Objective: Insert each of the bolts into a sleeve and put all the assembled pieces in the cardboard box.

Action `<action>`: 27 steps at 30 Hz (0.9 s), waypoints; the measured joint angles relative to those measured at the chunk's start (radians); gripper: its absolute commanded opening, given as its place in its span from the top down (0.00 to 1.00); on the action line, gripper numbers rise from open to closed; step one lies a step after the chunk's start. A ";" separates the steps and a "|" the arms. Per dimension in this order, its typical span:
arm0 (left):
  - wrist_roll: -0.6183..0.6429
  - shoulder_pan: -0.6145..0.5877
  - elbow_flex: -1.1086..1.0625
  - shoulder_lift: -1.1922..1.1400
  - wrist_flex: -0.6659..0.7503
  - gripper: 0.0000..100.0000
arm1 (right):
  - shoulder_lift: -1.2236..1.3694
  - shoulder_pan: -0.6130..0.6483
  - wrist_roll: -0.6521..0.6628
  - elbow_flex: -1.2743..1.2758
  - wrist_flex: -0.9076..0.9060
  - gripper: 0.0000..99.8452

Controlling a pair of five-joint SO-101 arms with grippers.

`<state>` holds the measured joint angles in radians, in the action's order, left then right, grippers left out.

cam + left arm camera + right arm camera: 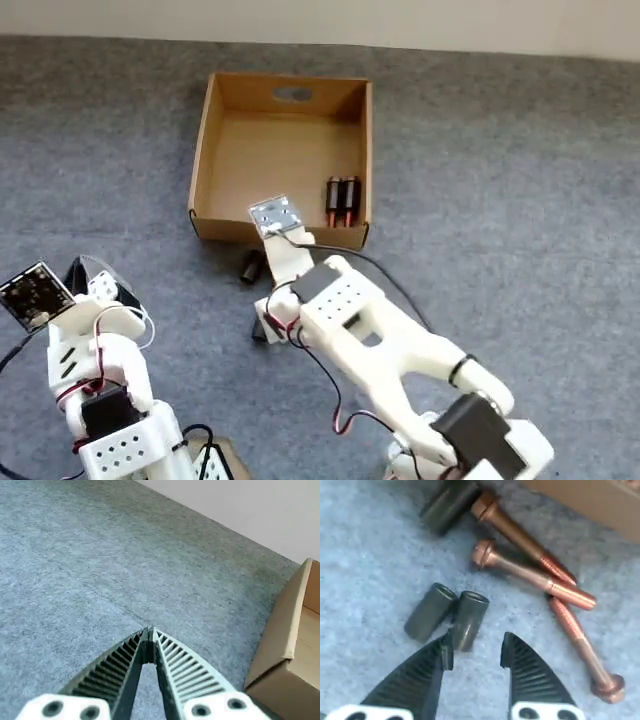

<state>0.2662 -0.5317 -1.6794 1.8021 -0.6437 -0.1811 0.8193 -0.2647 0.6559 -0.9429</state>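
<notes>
My right gripper (476,651) is open and low over the grey carpet, with one finger's tip touching a dark sleeve (469,620). A second sleeve (430,611) lies against that one. Three copper bolts lie loose beyond them: one (517,532) with its head against a third dark sleeve (449,502), a middle one (530,575), and one (582,647) off to the side. The cardboard box (205,160) holds two assembled pieces (341,203) by its front right corner. My left gripper (149,632) is shut on nothing, over bare carpet left of the box (292,645).
The right arm (380,340) stretches from the near right to just in front of the box's front wall (590,500), where one sleeve (252,265) shows beside it. The left arm (100,380) stands at the near left. Grey carpet covers the table.
</notes>
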 measured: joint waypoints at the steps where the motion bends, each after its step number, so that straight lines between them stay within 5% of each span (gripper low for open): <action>1: 0.000 0.000 0.000 0.000 0.000 0.96 | 0.012 0.000 0.000 -0.003 0.005 0.84; 15: 0.000 0.000 0.000 0.000 0.000 0.96 | 0.184 0.000 0.000 -0.018 0.123 0.85; 19: 0.000 0.000 0.000 0.000 0.000 0.96 | 0.207 -0.005 0.000 -0.026 0.123 0.99; 27: 0.000 0.002 0.000 0.000 0.000 0.96 | 0.077 -0.133 0.000 -0.020 0.038 0.99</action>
<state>0.2662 -0.5301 -1.6794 1.8021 -0.6437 -0.1043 0.6859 -0.2647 0.6360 -0.9045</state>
